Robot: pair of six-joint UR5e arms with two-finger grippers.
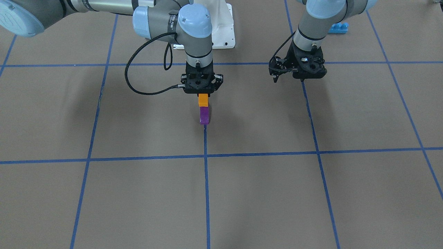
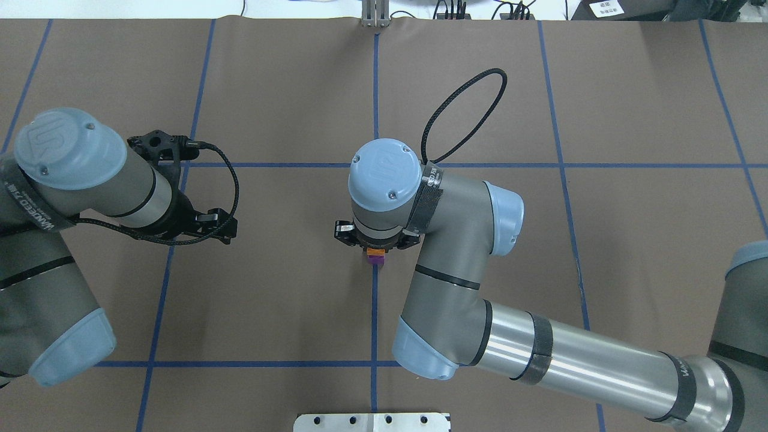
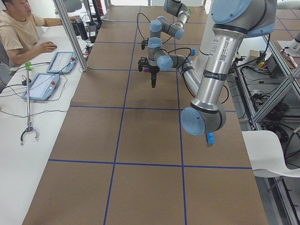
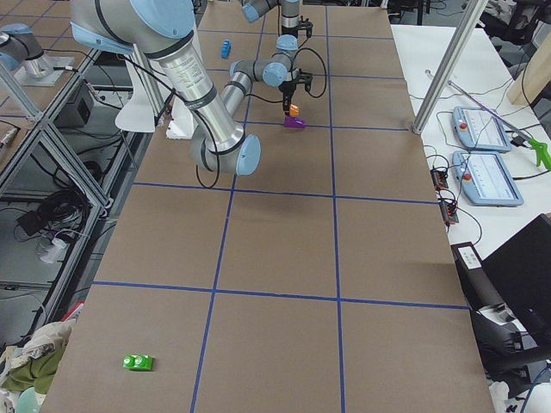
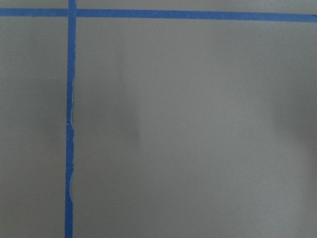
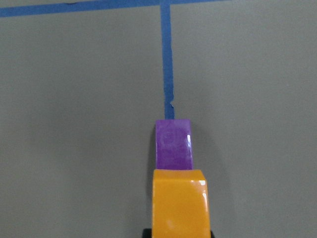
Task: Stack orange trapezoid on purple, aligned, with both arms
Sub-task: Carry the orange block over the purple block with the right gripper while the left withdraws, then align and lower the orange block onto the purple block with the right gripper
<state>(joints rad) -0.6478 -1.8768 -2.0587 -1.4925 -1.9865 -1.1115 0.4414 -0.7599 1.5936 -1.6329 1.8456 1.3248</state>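
My right gripper is shut on the orange trapezoid and holds it a little above the table, pointing straight down. The purple brick lies on the table right under and in front of it, on a blue tape line. In the right wrist view the orange trapezoid covers the near edge of the purple brick. The side view shows the orange trapezoid just over the purple brick. My left gripper hangs open and empty above bare table, well to the side of the bricks.
A long blue brick lies behind the left arm well to the side of the white base pedestal. A green brick lies at the table's near end in the right view. An operator sits at a side table with tablets.
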